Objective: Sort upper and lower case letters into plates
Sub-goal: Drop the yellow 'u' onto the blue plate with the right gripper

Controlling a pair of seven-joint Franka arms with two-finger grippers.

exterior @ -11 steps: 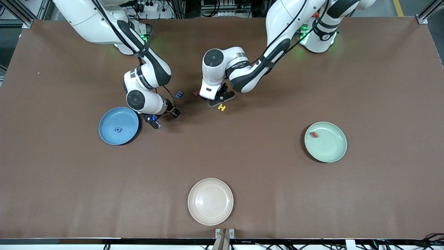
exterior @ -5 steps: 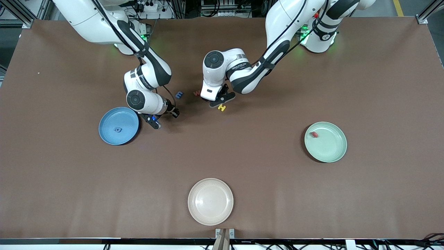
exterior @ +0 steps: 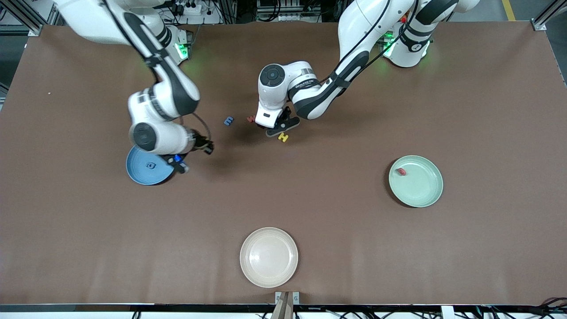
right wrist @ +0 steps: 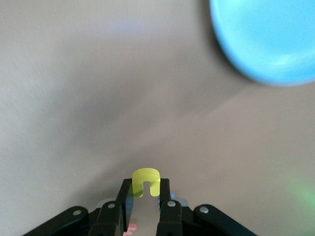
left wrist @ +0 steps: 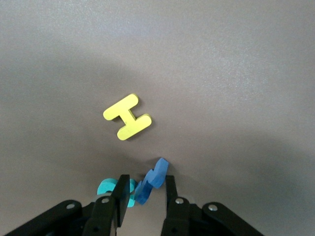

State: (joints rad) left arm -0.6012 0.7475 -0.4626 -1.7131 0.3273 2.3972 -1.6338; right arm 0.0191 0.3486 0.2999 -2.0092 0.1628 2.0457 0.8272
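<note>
A small yellow letter (right wrist: 145,182) (chunky, slotted) is clamped in the right gripper (exterior: 177,164) over the table, short of the blue plate. A blue letter (left wrist: 151,180) lies between the left gripper's (left wrist: 143,194) parted fingers, near the yellow H (left wrist: 127,117).

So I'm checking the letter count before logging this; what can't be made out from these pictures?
- Front view: the left gripper covers the letters beneath it.
- Left wrist view: a teal letter sits half hidden by a finger; the blue letter between the fingers can't be read.
- Right wrist view: the yellow letter in the right gripper shows only its tip.
- Front view: the letters in the blue plate and green plate are too small to read.
</note>
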